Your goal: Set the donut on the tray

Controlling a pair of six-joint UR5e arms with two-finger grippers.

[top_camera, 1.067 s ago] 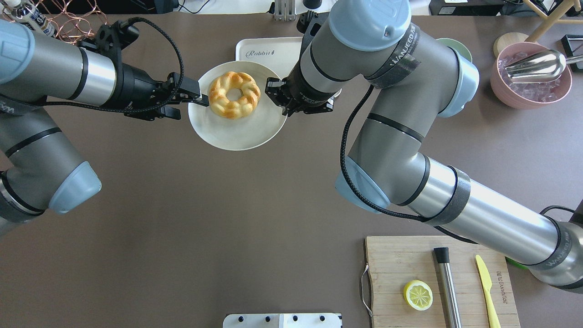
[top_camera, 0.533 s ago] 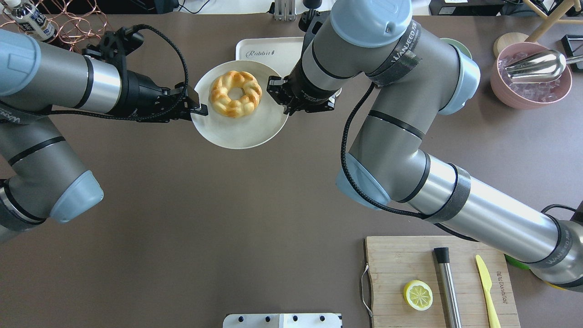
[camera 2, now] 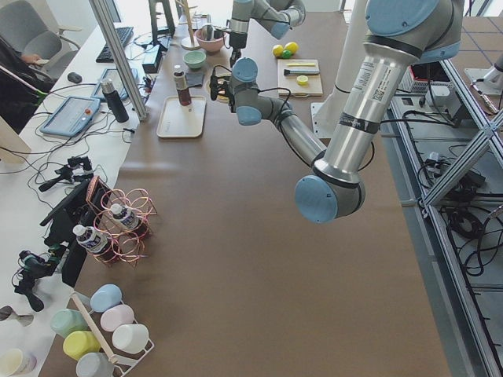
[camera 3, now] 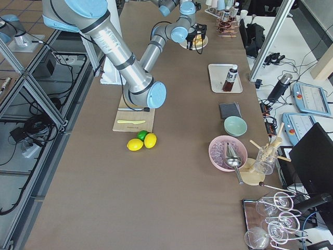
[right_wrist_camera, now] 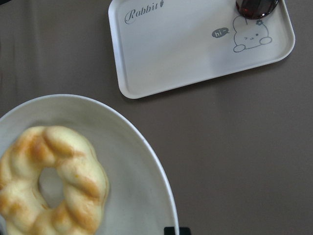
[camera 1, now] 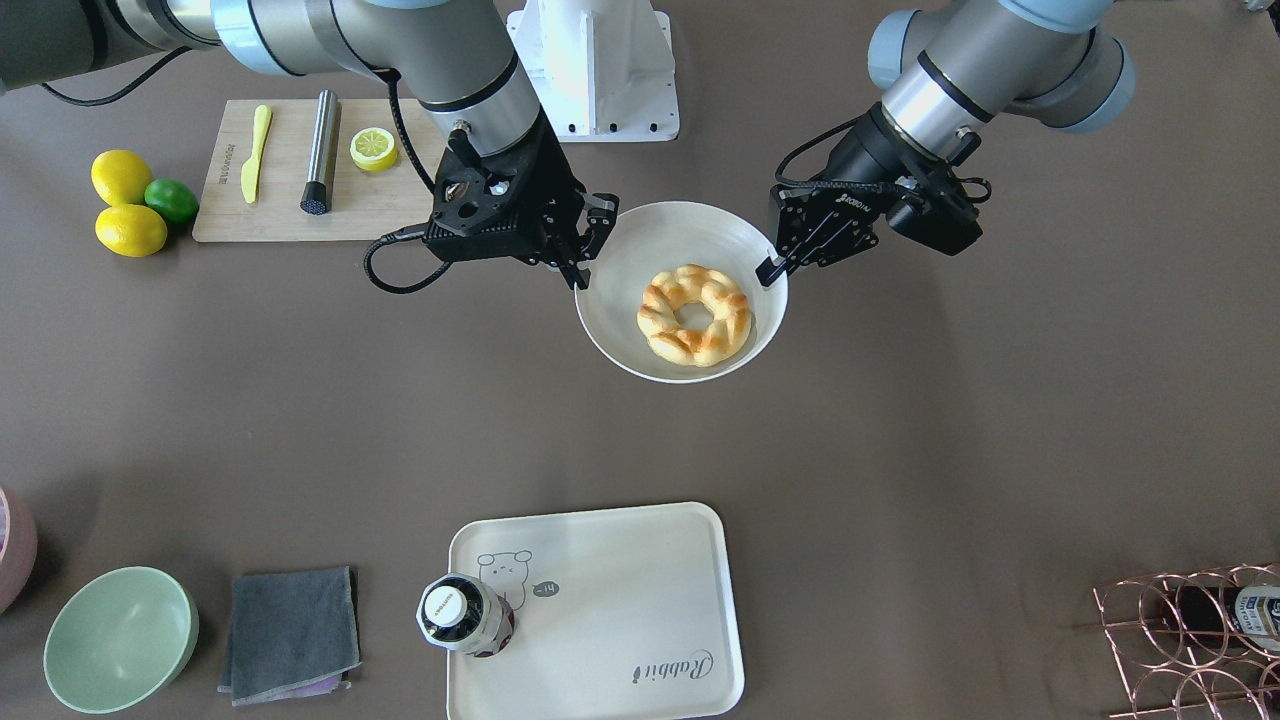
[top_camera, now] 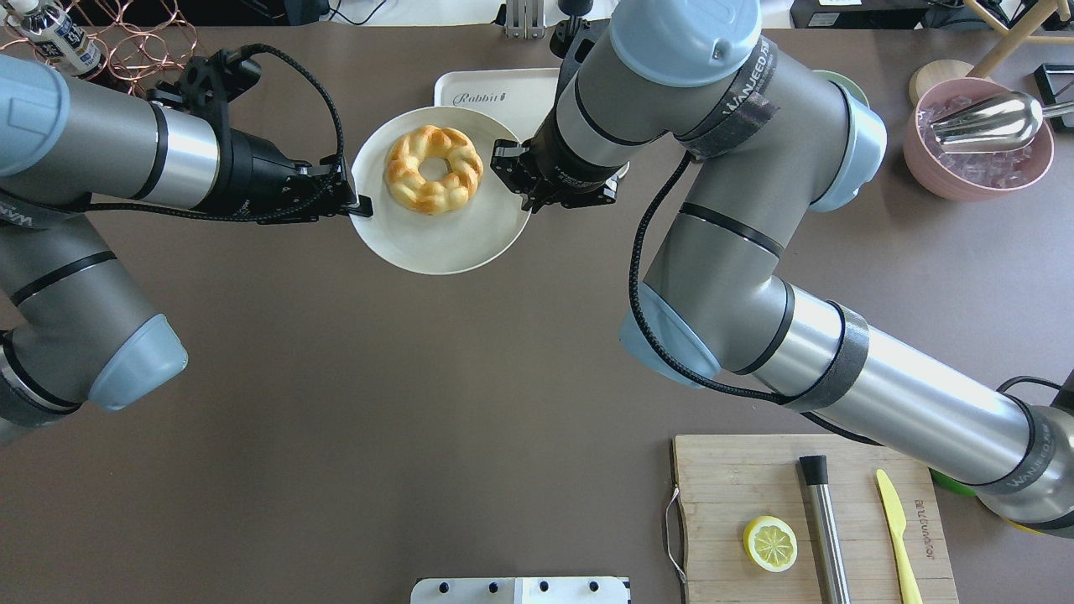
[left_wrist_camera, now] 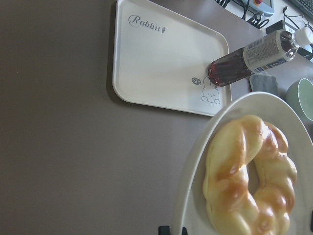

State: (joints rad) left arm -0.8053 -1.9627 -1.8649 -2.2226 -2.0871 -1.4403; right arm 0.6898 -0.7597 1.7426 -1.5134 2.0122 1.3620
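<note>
The golden-brown braided donut (top_camera: 403,172) lies on a round white plate (top_camera: 445,243) that both grippers hold by the rim, above the table. My left gripper (top_camera: 354,205) is shut on the plate's left rim. My right gripper (top_camera: 513,178) is shut on its right rim. In the front view the donut (camera 1: 720,330) sits on the plate (camera 1: 640,240), with the left gripper (camera 1: 770,270) and the right gripper (camera 1: 585,272) at opposite rims. The cream-white "Rabbit" tray (camera 1: 620,590) lies beyond the plate and is partly hidden in the overhead view (top_camera: 495,88). Both wrist views show the donut (left_wrist_camera: 244,186) (right_wrist_camera: 73,181) and the tray (left_wrist_camera: 156,63) (right_wrist_camera: 186,54).
A dark drink bottle (camera 1: 465,615) stands on the tray's bear corner. A green bowl (camera 1: 120,635) and grey cloth (camera 1: 290,630) lie beside the tray. A cutting board (top_camera: 755,495) holds a lemon half, muddler and knife. A pink ice bowl (top_camera: 977,151) is at the far right.
My left gripper has turned and closed on the plate's left rim. The plate with the donut has stayed nearly in place. The right gripper has stayed on the right rim.
</note>
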